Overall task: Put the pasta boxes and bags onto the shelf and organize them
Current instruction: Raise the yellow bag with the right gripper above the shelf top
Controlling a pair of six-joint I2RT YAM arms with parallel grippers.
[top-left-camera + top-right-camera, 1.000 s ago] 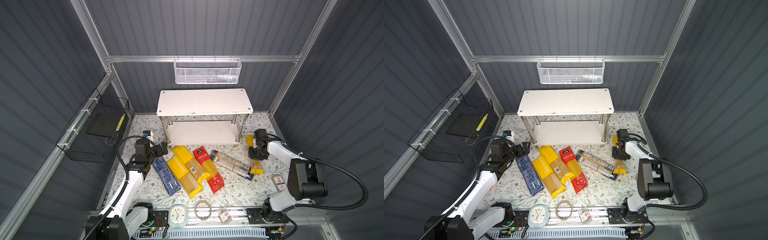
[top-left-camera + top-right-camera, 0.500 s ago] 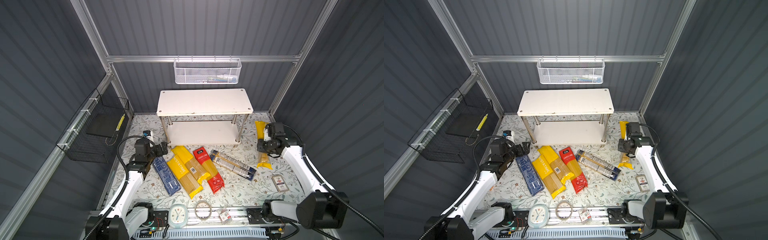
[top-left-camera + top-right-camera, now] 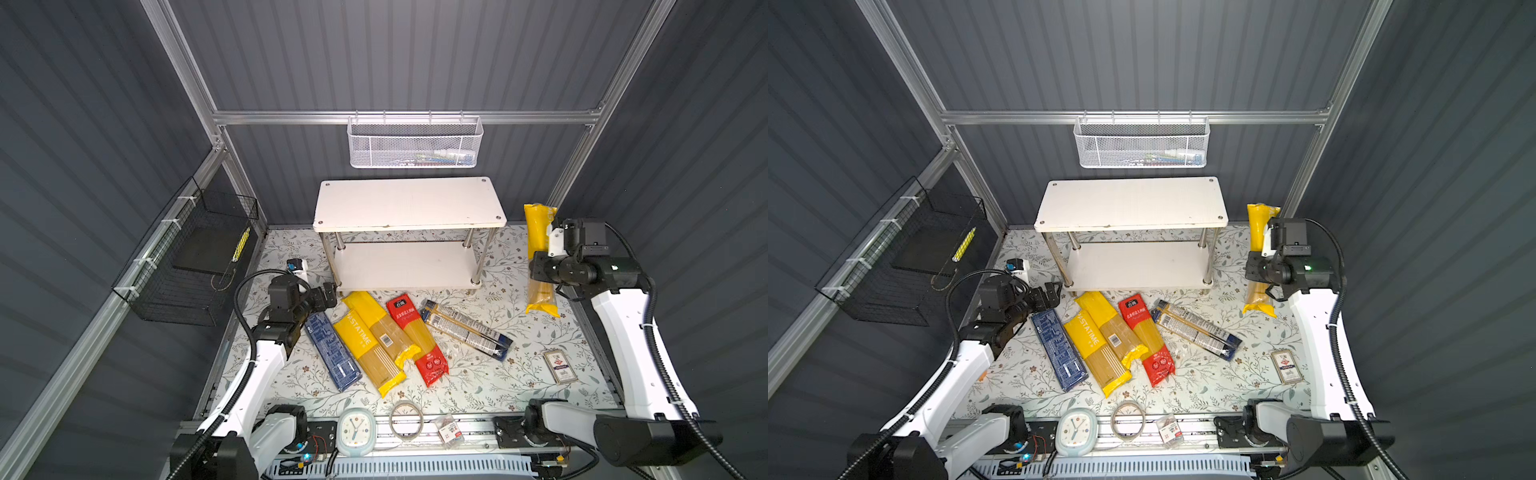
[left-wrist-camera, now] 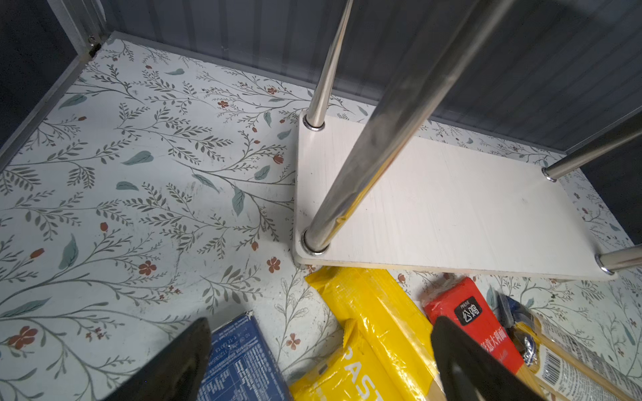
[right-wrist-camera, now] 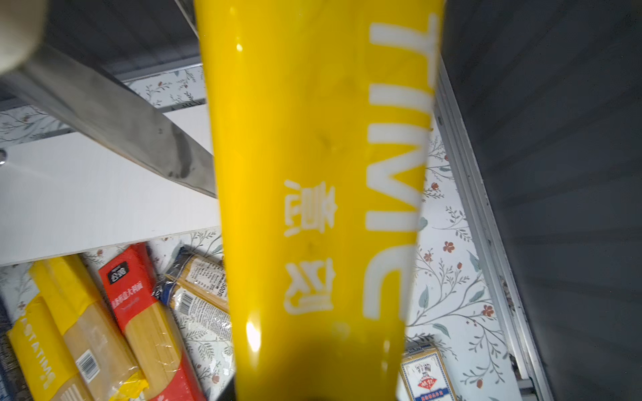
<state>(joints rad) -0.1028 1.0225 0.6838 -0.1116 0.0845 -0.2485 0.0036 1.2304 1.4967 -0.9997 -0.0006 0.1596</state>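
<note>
My right gripper (image 3: 541, 269) is shut on a yellow PASTATIME bag (image 3: 538, 232), held off the mat, tilted, just right of the white two-tier shelf (image 3: 409, 203). That bag (image 5: 312, 208) fills the right wrist view and hides the jaws. Both shelf boards are bare. On the mat in front lie a dark-blue box (image 3: 332, 353), two yellow bags (image 3: 365, 345), a red bag (image 3: 417, 336) and a clear bag with dark-blue ends (image 3: 465, 330). My left gripper (image 3: 328, 293) is open and empty at the shelf's front-left leg, above the box's far end (image 4: 239, 361).
A white mesh basket (image 3: 415, 143) hangs on the back wall and a black wire basket (image 3: 187, 266) on the left wall. A card pack (image 3: 561, 365) lies at the right. A clock (image 3: 355, 430), tape ring (image 3: 406, 419) and small packet (image 3: 449, 430) line the front edge.
The right arm has lifted the yellow bag off the mat straight up, beside the shelf's right end. The left arm has stayed put.
</note>
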